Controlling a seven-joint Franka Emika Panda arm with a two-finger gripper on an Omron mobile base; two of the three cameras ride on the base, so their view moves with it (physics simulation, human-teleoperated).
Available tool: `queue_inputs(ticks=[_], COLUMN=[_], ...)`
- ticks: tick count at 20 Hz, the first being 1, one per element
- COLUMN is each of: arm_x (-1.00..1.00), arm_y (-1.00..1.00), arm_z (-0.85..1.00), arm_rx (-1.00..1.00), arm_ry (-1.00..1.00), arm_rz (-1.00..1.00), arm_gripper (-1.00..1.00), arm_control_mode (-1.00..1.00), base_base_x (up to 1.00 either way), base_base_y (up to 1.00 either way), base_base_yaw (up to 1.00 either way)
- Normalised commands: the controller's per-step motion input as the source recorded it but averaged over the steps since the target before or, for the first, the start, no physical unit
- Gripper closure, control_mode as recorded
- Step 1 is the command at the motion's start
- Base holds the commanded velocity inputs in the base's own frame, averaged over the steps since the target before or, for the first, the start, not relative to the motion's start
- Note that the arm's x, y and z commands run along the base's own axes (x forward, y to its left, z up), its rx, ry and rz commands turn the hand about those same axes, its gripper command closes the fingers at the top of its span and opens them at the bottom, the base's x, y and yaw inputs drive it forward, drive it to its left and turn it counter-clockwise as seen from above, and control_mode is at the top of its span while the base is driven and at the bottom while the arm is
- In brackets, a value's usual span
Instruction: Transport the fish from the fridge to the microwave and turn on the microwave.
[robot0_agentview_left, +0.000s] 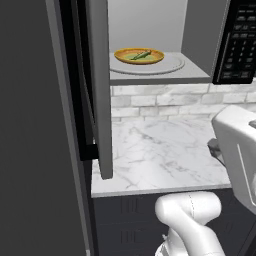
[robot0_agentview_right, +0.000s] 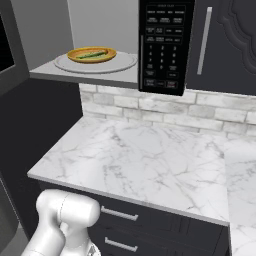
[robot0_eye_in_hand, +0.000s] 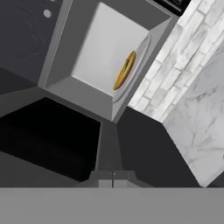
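Observation:
The microwave hangs above the counter with its door swung open to the left. On the round turntable inside lies an orange plate, and the slender green fish rests on it. The fish and plate show from the right too, and sideways in the hand view as the plate on edge. My gripper is shut with nothing in it, back from the open microwave and facing its cavity. The black keypad is on the microwave's right. The fridge's inside is out of view.
A white marble counter with a pale brick backsplash lies under the microwave. A tall dark grey panel stands at the left beside the open door. Dark drawers sit below the counter, and a dark upper cabinet is right of the keypad.

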Motion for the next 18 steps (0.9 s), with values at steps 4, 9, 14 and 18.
queue_inputs(ticks=[4,9,14,18], arm_x=[-0.10,-0.01,0.00,-0.02], arm_y=[0.19,0.20,0.21,0.23], arm_z=[0.00,0.00,0.00,0.00], arm_rx=[0.00,0.00,0.00,0.00], arm_ry=[-0.06,-0.03,-0.03,-0.06], arm_rz=[0.00,0.00,0.00,0.00], arm_gripper=[1.00,1.00,1.00,1.00], arm_control_mode=[-1.00,-1.00,-1.00,-1.00], base_base_x=[0.00,0.00,0.00,0.00], base_base_y=[0.00,0.00,0.00,0.00], base_base_yaw=[0.00,0.00,0.00,0.00])
